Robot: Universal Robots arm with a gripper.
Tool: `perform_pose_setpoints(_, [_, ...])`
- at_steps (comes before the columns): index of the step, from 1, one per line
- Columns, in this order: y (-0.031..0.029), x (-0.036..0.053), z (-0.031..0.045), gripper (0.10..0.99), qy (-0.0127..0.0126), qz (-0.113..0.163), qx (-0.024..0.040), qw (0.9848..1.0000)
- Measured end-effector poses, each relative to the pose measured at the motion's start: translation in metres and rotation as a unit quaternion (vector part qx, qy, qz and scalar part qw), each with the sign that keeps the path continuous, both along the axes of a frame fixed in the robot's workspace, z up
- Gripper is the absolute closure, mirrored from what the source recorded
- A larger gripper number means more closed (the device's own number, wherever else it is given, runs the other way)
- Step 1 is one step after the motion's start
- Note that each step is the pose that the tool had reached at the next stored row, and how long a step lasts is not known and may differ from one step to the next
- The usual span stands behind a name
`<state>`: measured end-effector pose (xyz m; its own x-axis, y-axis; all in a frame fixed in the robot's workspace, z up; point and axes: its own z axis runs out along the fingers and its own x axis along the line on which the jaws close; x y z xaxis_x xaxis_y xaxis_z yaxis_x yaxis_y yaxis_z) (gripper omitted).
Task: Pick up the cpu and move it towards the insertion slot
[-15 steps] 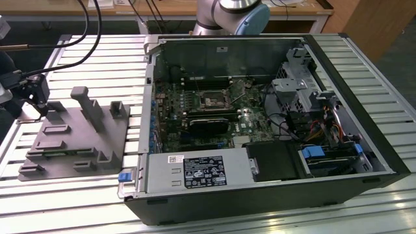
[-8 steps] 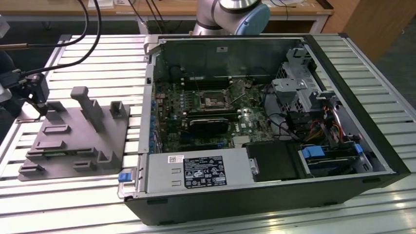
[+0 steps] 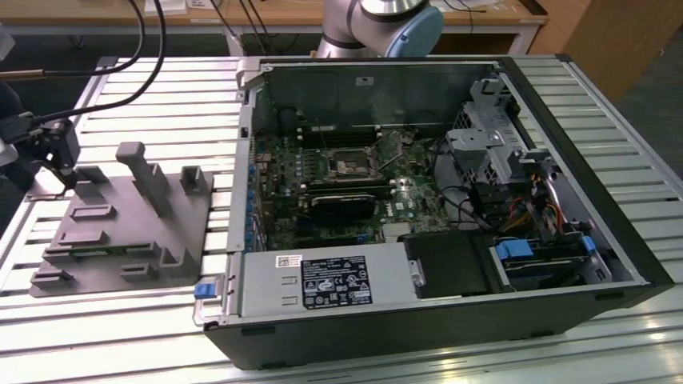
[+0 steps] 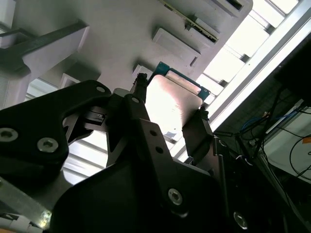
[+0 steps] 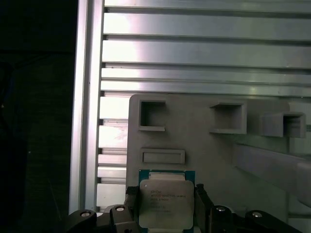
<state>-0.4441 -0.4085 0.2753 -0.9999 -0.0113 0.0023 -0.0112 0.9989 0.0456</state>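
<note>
Clamping the cpu by two opposite edges, the black end effector holds it over the grey fixture tray; rows of dark print cross its silvery lid, too fine to read. Beyond the tray run the counter's pale aluminium slats. Farther off, in the exterior view, the insertion slot sits on the green board inside an open computer case, whose power supply carries a black printed label.

A grey fixture tray with upright posts lies on the slatted metal table, just beside an open computer case toward the exterior view's right
</note>
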Motion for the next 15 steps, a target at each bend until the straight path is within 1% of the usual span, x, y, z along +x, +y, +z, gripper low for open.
perform_pose_setpoints(15, [0.0, 0.0, 0.0052, 0.541, 0.0, 0.0, 0.0, 1.0])
